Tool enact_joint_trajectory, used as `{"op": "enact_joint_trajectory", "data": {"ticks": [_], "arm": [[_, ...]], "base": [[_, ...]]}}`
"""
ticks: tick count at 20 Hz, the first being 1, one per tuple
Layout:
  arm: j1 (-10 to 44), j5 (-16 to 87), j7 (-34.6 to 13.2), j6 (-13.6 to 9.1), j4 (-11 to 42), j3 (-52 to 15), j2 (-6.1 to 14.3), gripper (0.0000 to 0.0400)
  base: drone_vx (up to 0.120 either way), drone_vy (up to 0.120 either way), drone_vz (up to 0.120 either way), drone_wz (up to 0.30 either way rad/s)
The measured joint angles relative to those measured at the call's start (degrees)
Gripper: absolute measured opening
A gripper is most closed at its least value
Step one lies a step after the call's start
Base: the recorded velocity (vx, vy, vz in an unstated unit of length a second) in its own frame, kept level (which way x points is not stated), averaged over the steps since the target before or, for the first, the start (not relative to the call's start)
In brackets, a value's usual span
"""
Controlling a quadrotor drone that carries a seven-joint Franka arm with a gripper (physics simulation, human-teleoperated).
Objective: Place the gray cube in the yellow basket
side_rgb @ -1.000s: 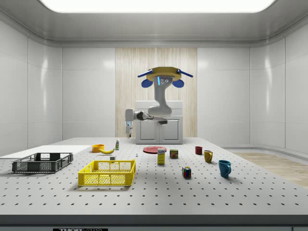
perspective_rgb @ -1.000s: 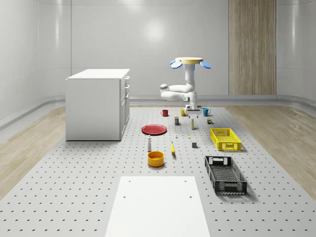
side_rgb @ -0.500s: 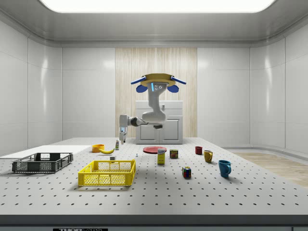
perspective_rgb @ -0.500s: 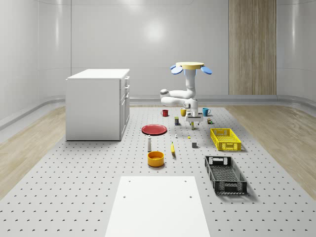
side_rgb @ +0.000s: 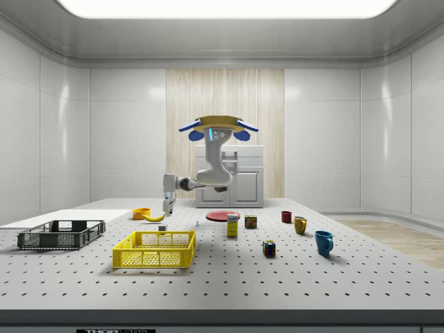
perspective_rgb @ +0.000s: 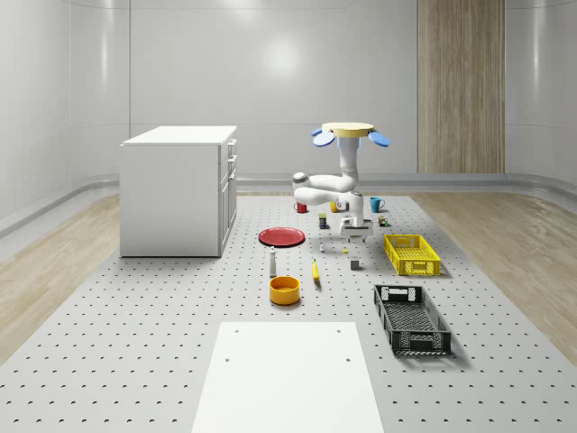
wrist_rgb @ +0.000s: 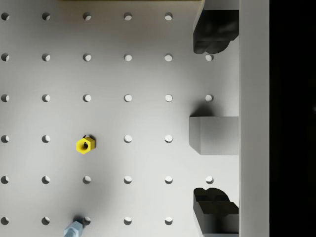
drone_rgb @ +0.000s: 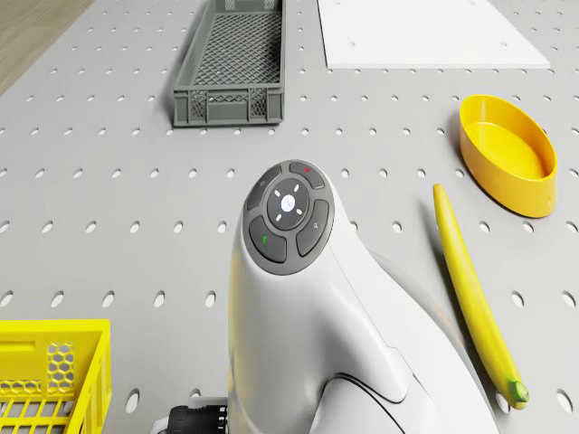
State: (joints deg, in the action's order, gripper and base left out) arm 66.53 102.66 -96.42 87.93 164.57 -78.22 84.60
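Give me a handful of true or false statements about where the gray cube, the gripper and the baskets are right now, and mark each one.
1. The gray cube sits on the table, not in any basket. True.
2. In the wrist view the cube lies between the two fingers, which are spread apart. True.
3. The gripper is clamped on the banana. False: the banana lies on the table beside the orange bowl, and the gripper is open above the cube.
4. The drone rests on the white cabinet. False: it hovers above the table.
5. The yellow basket already holds the cube. False: the cube is on the table outside it.
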Motion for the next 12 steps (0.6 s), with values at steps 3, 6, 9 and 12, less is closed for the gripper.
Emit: {"op": "enact_joint_trajectory", "data": {"ticks": [3,6,9,12], "arm": [[0.1,-0.1,-0.1,0.3,0.0,0.0,0.3,0.0400],[0.1,-0.2,-0.1,0.5,0.0,-0.1,0.6,0.0400],[0.2,-0.3,-0.2,0.8,0.0,-0.1,0.8,0.0400],[0.2,-0.5,-0.2,1.0,0.0,-0.2,1.1,0.0400]], "base": [[0.120,-0.040,-0.067,0.000],[0.120,-0.053,0.000,0.000],[0.000,0.000,0.000,0.000],[0.000,0.000,-0.067,0.000]]}}
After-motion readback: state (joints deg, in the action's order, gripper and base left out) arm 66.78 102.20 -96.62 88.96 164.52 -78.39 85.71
